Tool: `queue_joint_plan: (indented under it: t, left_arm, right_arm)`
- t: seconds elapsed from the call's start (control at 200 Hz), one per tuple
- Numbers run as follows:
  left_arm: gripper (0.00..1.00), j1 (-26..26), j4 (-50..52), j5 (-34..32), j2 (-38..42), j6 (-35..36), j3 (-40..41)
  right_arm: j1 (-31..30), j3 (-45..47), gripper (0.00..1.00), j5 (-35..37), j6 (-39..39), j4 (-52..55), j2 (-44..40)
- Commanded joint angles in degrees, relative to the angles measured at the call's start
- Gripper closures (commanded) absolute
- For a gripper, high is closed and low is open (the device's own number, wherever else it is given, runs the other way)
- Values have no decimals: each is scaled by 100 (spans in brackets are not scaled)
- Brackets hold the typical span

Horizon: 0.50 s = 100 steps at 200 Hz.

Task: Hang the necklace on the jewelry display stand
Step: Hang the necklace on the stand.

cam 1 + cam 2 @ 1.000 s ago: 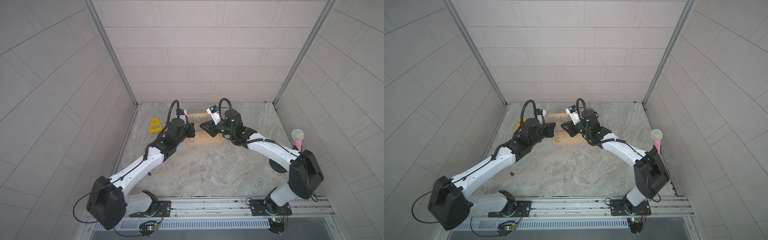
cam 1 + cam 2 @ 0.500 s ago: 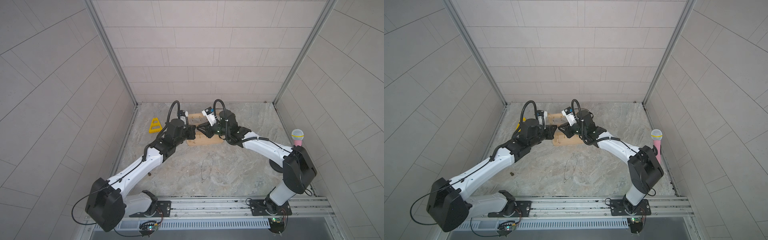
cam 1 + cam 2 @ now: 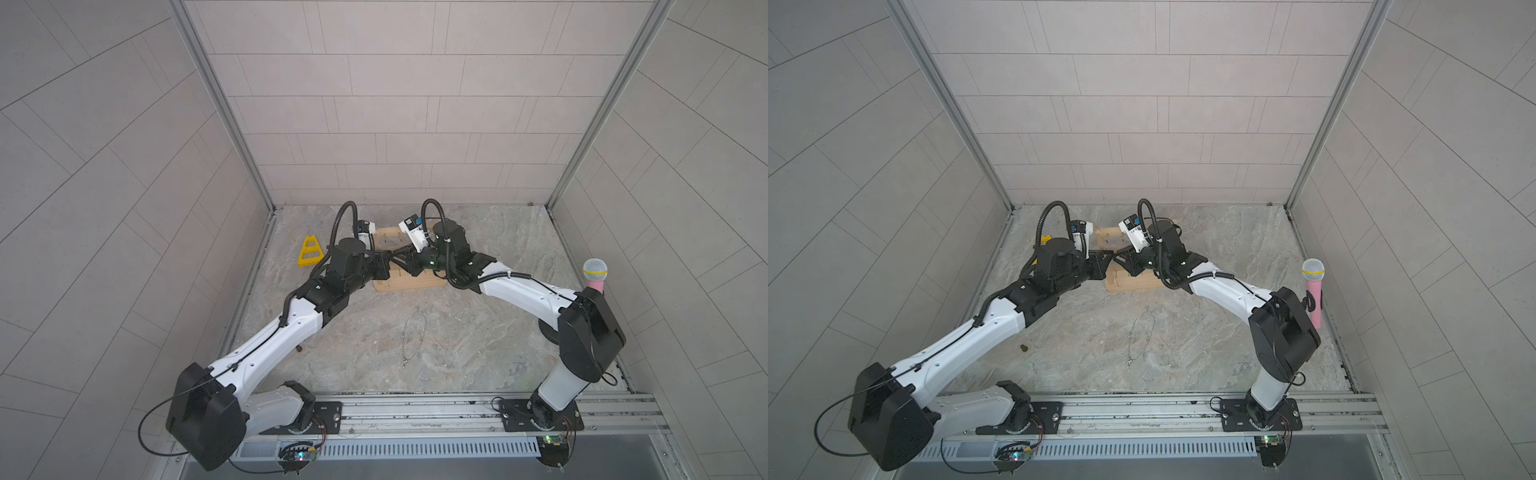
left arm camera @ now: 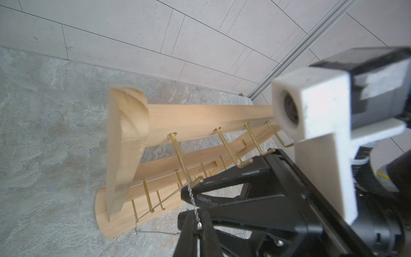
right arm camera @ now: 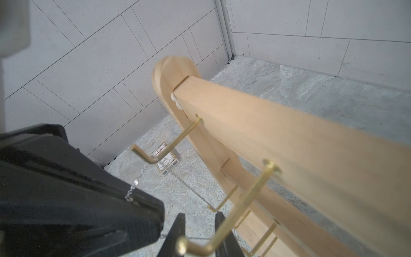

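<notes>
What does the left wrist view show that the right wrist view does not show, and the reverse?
Only the left wrist view shows the right arm's white camera housing. Only the right wrist view shows a small printed box lying on the floor. Both show the jewelry display stand with its brass hooks, and the necklace running from the shut left gripper to a hook.
</notes>
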<state>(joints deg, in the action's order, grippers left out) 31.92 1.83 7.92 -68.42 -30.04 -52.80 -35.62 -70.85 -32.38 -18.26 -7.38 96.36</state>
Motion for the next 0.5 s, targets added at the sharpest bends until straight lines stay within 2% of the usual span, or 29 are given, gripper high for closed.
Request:
queue_joint_plan:
  t: [0.0,0.36,0.495]
  left_arm:
    - [100,-11,92,-34,182,-2,-75]
    - [100,-141,125,47,283,15,35]
    - [100,-212,100,106,308,13,59]
  right_arm:
    - [-59,-165,74,-101,14,-102,76]
    - [-130,-284,75,-23,-66,-268,326]
    - [-155,-379,82,4,-66,-264,447]
